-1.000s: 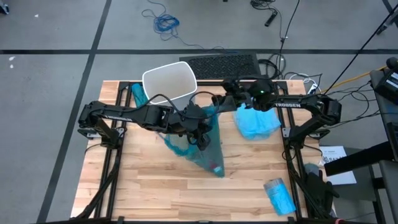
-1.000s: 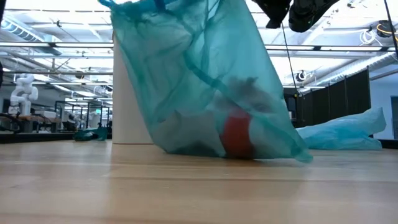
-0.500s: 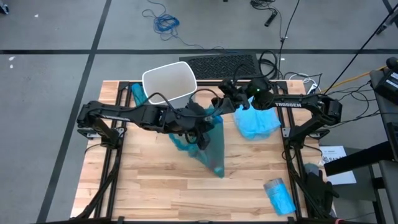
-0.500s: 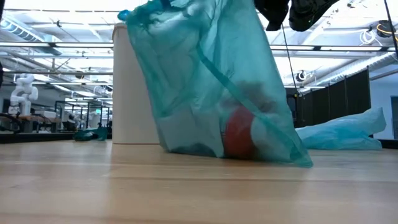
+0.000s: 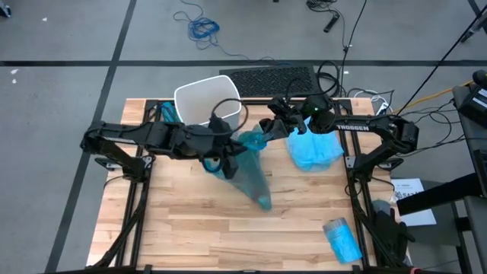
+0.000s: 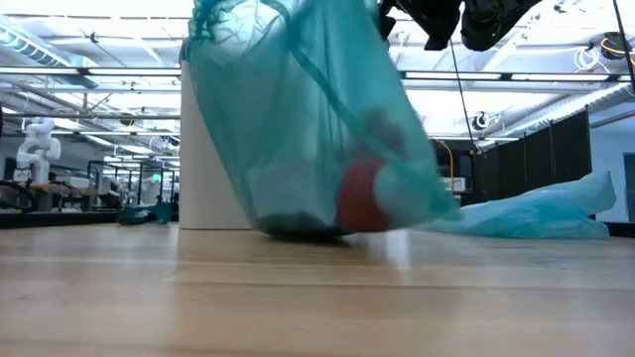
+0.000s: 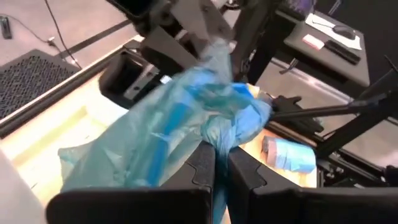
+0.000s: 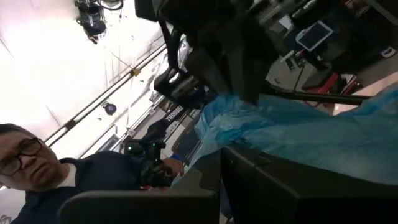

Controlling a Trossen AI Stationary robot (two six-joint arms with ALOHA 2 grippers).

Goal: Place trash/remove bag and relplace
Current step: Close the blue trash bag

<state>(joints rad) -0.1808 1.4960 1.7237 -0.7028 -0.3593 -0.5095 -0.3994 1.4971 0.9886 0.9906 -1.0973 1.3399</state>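
From my remote seat, I see the translucent teal plastic trash bag (image 5: 251,171) held up near the middle of the light wooden slatted table (image 5: 190,228), its bottom resting on the boards and its gathered top raised between the two arms. The left gripper (image 5: 226,161) sits at the bag's upper edge; in the left wrist view its two dark fingers (image 7: 239,177) stand nearly together with bunched teal film (image 7: 217,118) pinched between them, so I read it as clenched on the bag. The right gripper (image 5: 268,128) is at the bag's top from the other side, fingers closed tight on a fold of the same film.

Through the film in the low view I make out the trash: a red rounded shape (image 6: 359,203) low in the bag, with pale and grey lumps around it that I cannot identify.

The white plastic bin (image 5: 207,99) stands just behind the bag. A crumpled light blue bag (image 5: 313,151) lies on the table beside the right arm.
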